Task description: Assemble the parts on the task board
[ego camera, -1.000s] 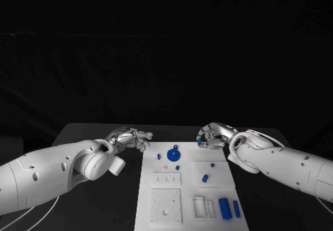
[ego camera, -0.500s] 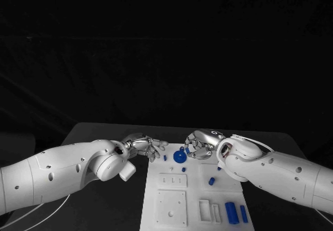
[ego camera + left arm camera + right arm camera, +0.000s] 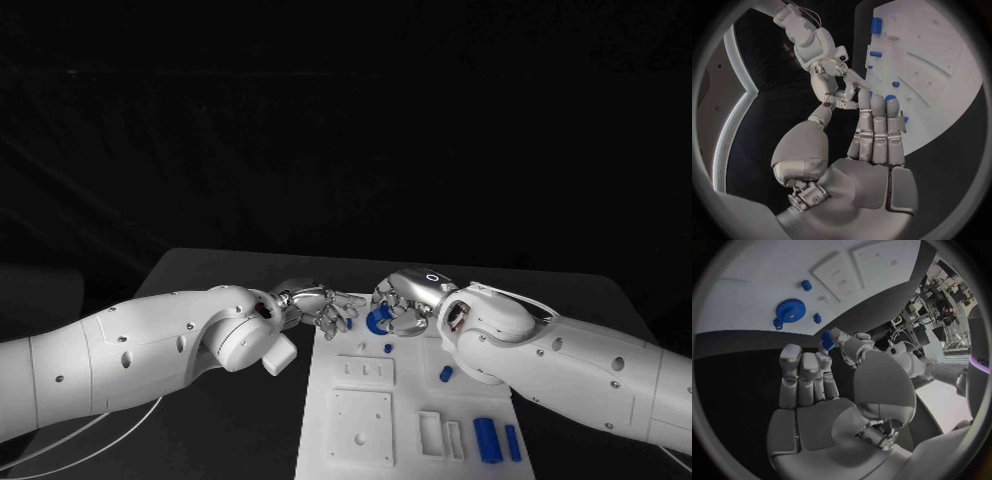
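Found the left arm (image 3: pixel 130 360) lying across the black bench (image 3: pixel 216 275) from the left side. Located the left hand (image 3: pixel 325 305) at the far left corner of the task board (image 3: pixel 411 400). Recorded its fingers (image 3: pixel 876 130) straight and laid side by side, with the thumb held off to one side and nothing in the grasp. Saw its fingertips close to the fingers of the right hand (image 3: pixel 832 80) in the left wrist view; could not tell whether they touched.

Noted a small blue peg (image 3: pixel 348 323) on the board just below the left hand. Located the blue gear (image 3: pixel 379 320) lying flat at the far end of the board, between the two hands and partly covered by the right hand (image 3: pixel 407 302). Confirmed the gear (image 3: pixel 787 311) flat on the white surface in the right wrist view, with short blue pegs (image 3: pixel 817 318) just beside it.

Recorded the right hand (image 3: pixel 823 405) pinching a small blue part (image 3: pixel 826 339) between thumb and one finger, clear of the board, with the other fingers straight and side by side.

Noted a slanted blue piece (image 3: pixel 446 373) near mid-board. Found two blue cylinders (image 3: pixel 488 440) lying side by side at the near right corner.
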Tool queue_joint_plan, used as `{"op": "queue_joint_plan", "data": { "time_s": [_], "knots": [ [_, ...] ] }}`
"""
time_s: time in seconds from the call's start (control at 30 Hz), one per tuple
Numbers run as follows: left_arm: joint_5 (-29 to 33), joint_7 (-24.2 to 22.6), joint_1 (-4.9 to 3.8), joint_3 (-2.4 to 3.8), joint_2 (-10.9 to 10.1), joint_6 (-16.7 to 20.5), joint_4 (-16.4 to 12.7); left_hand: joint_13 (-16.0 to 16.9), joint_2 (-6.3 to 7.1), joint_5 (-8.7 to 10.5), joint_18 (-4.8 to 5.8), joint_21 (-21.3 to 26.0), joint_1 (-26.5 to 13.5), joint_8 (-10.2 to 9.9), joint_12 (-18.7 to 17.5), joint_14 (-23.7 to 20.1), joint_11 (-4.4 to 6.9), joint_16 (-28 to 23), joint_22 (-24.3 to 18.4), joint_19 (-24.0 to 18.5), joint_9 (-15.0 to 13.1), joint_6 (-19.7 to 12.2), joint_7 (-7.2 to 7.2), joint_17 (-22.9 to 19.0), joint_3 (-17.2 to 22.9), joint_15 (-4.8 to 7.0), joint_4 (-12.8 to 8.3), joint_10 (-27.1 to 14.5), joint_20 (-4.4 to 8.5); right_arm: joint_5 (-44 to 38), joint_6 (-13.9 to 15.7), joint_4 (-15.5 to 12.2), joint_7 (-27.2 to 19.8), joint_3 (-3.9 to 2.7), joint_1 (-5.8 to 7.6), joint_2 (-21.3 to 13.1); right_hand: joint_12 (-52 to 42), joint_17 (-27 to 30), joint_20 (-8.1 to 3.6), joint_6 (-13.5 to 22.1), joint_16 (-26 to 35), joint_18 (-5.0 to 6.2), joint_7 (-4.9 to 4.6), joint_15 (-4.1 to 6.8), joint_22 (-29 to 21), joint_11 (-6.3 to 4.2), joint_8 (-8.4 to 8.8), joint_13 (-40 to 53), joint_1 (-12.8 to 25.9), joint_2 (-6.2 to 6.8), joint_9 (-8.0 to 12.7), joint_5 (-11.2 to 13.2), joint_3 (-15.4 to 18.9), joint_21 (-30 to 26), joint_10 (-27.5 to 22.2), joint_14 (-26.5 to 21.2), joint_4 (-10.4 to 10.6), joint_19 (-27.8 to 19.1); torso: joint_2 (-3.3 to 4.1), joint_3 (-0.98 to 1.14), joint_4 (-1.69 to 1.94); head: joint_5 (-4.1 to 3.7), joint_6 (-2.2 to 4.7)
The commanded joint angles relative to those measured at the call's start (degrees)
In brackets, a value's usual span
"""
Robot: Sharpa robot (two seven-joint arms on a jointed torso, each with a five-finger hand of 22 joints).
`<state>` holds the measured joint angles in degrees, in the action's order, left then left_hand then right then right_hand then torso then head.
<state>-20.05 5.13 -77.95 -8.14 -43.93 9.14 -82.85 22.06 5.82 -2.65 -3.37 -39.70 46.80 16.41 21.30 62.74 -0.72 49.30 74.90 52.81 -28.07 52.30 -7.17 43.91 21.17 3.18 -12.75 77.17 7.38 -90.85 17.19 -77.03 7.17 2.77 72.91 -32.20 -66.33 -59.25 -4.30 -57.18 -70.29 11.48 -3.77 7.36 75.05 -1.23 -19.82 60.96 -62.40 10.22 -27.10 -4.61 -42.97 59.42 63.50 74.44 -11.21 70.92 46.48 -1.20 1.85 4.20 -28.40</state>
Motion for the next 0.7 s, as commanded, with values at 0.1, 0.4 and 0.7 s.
{"op": "queue_joint_plan", "data": {
  "time_s": [0.1, 0.4, 0.7],
  "knots": [
    [-2.73, 4.69, -0.05, 0.01, 0.4, 1.35, -0.44, 0.55, 0.4, -0.18, -0.13, -0.48, -1.47, -0.69, 0.33, -0.45, -0.2, 0.36, 1.02, -0.45, 0.27, -0.84, -0.13, -0.16, 0.37, -0.13, 0.43, -0.6, 1.14, -2.09, 1.81, -1.17, 3.0, -0.02, -0.26, 0.41, 0.2, -0.05, 0.04, -1.68, 0.27, 3.52, -1.33, 0.09, 0.3, -0.07, -0.01, -0.13, -0.06, 0.65, -1.69, 0.38, -0.44, -0.23, 0.42, 0.5, 0.25, 0.46, 0.0, -0.02, -0.07, -0.03, -0.2],
    [-4.85, 6.43, -0.01, -0.03, 1.09, 0.65, 0.7, 1.0, 0.03, -0.18, -0.13, -0.67, -1.88, -0.78, 0.45, -0.51, -0.21, 0.47, 0.97, -0.56, 0.37, -0.75, -0.13, -0.27, 0.66, -0.1, 0.76, -0.8, 1.2, -2.89, 2.74, -2.04, 4.47, -0.02, -0.45, 1.47, 0.28, -0.04, 0.04, -1.72, 0.35, 3.52, -1.32, 0.09, 0.25, -0.08, 0.07, -0.19, -0.13, 1.18, -1.79, 0.62, -0.91, -0.29, 0.52, 0.61, 0.67, 0.65, -0.04, 0.0, -0.08, -0.16, -0.36],
    [-4.95, 6.36, -0.01, -0.03, 1.08, 0.37, 0.53, 1.33, -0.38, -0.18, -0.1, -0.78, -2.16, -0.79, 0.5, -0.61, -0.2, 0.53, 0.93, -0.72, 0.42, -0.58, -0.11, -0.38, 0.78, -0.12, 0.86, -0.99, 1.2, -3.01, 2.49, -2.35, 4.57, -0.02, -0.55, 2.06, 0.3, -0.04, 0.03, -1.75, 0.37, 3.52, -1.32, 0.1, 0.24, -0.09, 0.1, -0.21, -0.21, 1.36, -1.85, 0.74, -1.13, -0.32, 0.59, 0.68, 0.87, 0.75, -0.06, -0.01, 0.01, -0.16, -0.44]
  ]
}}
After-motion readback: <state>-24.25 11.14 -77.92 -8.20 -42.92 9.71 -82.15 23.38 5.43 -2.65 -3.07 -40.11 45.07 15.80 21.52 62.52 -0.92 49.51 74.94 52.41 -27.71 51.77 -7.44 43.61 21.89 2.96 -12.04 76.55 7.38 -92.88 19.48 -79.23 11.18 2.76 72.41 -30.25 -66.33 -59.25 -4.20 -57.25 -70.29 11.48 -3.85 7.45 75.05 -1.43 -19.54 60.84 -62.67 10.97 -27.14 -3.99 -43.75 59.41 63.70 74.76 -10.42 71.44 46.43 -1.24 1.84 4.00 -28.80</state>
